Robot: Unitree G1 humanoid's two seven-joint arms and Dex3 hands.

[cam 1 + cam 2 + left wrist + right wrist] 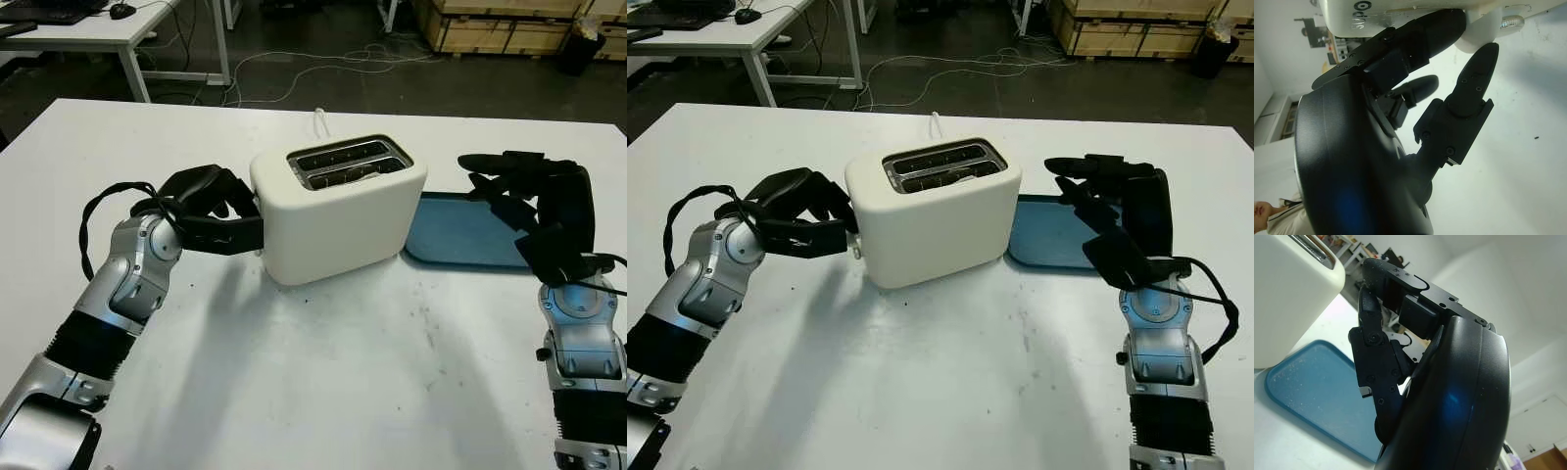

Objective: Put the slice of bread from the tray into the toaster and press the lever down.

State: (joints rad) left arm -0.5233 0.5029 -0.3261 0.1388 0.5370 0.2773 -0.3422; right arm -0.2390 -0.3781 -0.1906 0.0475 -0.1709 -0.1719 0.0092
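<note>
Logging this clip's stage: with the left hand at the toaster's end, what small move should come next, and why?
Probably press down. The left hand is at the toaster's end, a finger lying on the lever. The tray looks bare and something pale sits in a slot, so bread seems loaded. The right hand hangs nearly closed over the tray.

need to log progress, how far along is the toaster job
Nearly done, it seems: the blue tray lies bare, though bread in the toaster slots cannot be confirmed. The left hand is at the lever end. The right hand, nearly closed, hovers above the tray.
</note>
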